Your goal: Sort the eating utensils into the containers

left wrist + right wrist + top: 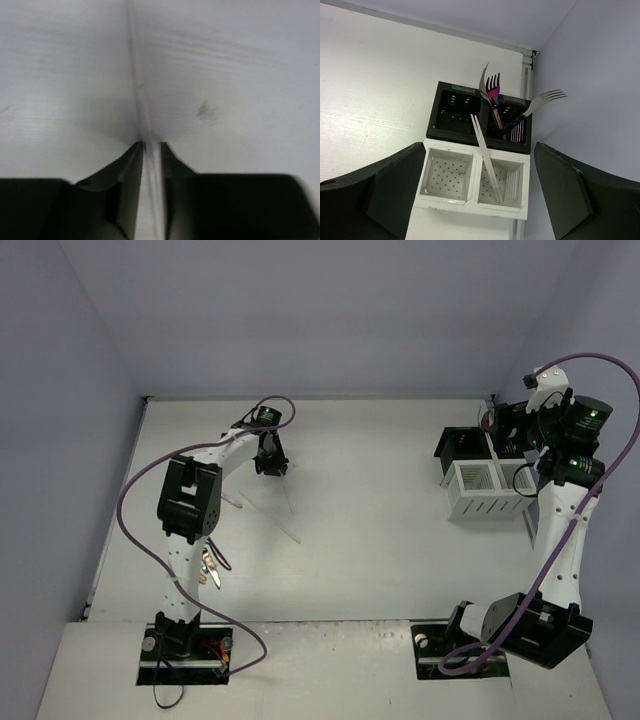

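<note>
- The left gripper (151,146) sits low over the table (380,540), in the upper left-centre of the top view.
- In the left wrist view its dark fingers (127,175) have only a narrow slot between them.
- A thin pale stick (139,85) runs from the top centre of that view straight down into the slot and leaves a gap beside it.
- The tips do not seem to be pinching the stick, though the close, blurred view does not show the contact clearly.
- More pale sticks (283,523) lie flat on the table just below that gripper in the top view. I cannot tell which of them is the one in the jaws.
- A gold spoon (210,570) lies lower left in the top view, partly under the left arm.
- The right gripper (480,147) hangs above the bins at the right edge of the top view. Its fingers stand wide apart, one at each lower corner of the right wrist view, and hold and touch nothing.
- The black bin (434,112) sits at upper centre of the right wrist view, and the white bin (470,210) is joined to it just below.
- Pink-handled forks (493,92) stand tines-up in the right compartment of the black bin, and a silver fork (545,97) leans out to the right.
- Two leaning sticks (490,170) stand in the right compartment of the white bin, tilted up and left across the black bin's rim.
</note>
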Action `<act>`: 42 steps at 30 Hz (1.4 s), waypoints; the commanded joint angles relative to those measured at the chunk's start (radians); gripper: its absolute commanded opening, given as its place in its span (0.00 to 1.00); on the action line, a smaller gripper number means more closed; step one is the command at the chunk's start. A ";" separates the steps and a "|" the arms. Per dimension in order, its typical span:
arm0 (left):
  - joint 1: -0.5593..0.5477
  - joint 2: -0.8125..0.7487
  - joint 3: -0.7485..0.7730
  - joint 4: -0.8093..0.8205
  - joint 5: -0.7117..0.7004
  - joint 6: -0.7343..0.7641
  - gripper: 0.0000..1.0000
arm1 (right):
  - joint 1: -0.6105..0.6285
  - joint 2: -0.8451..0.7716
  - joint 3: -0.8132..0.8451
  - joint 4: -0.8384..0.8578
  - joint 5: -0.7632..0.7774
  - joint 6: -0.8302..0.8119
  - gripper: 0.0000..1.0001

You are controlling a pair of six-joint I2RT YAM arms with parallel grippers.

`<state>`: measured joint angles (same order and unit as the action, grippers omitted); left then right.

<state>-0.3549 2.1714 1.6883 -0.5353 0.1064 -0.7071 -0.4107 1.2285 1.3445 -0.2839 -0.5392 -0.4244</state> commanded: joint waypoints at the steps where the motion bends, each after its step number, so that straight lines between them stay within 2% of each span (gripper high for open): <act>1: -0.034 0.083 0.122 0.051 0.077 0.019 0.08 | 0.007 -0.024 0.029 0.023 -0.001 -0.024 0.88; 4: -0.048 0.114 0.167 0.051 0.078 0.046 0.00 | 0.007 -0.023 0.034 0.014 -0.008 -0.023 0.87; 11: -0.051 0.113 0.192 0.028 0.050 0.153 0.00 | 0.036 -0.002 0.084 0.001 -0.071 0.060 0.87; 17: -0.050 -0.022 0.165 0.068 0.066 0.240 0.00 | 0.143 0.016 0.132 0.000 -0.136 0.191 0.87; 21: -0.052 -0.126 0.134 0.112 0.150 0.267 0.00 | 0.233 0.049 0.141 0.005 -0.206 0.292 0.87; 30: -0.050 -0.385 -0.060 0.300 0.393 0.209 0.00 | 0.447 0.227 0.166 0.138 -0.289 0.622 0.88; 36: -0.059 -0.493 -0.158 0.435 0.473 0.139 0.00 | 0.542 0.331 0.212 0.265 -0.318 0.794 0.91; 42: -0.078 -0.552 -0.172 0.440 0.492 0.133 0.00 | 0.620 0.413 0.261 0.372 -0.342 0.916 0.93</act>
<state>-0.4160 1.7112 1.5041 -0.1881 0.5480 -0.5493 0.1712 1.6297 1.5288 -0.0836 -0.8300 0.3686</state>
